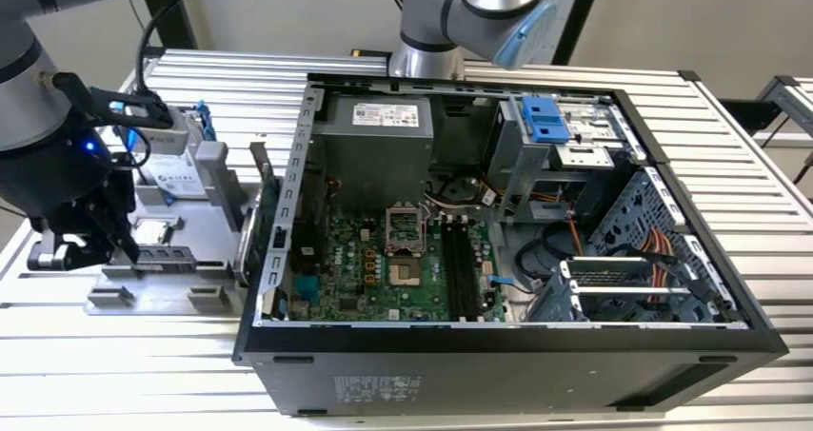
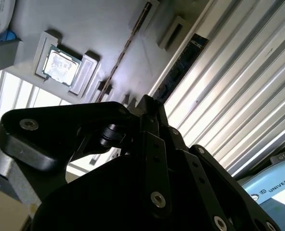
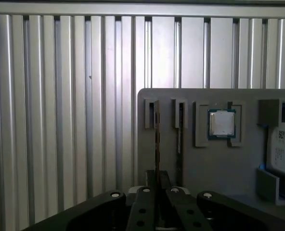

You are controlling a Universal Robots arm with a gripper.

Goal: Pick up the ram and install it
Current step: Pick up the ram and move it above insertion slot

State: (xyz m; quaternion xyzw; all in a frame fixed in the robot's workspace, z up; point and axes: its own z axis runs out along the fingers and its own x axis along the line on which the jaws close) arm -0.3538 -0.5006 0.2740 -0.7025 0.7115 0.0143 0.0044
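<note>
The ram (image 3: 157, 139) is a thin dark stick held in my gripper above its empty slot in the grey fixture (image 3: 219, 166). In the first wrist view the ram (image 2: 125, 48) shows as a narrow line. My gripper (image 3: 158, 179) sits at the stick's near end, its two fingers drawn close together around the edge. At the exterior view's left, the gripper (image 1: 128, 252) is raised above the fixture, holding the ram (image 1: 166, 255). The motherboard's black slots (image 1: 458, 269) lie inside the open computer case, off to the exterior view's right.
A second thin stick (image 3: 180, 134) stands in the neighbouring slot. The same fixture carries a square silver processor (image 3: 222, 122) and a hard drive (image 1: 171, 169). A dark card (image 1: 261, 179) stands between the fixture and the tall case wall (image 1: 508, 341).
</note>
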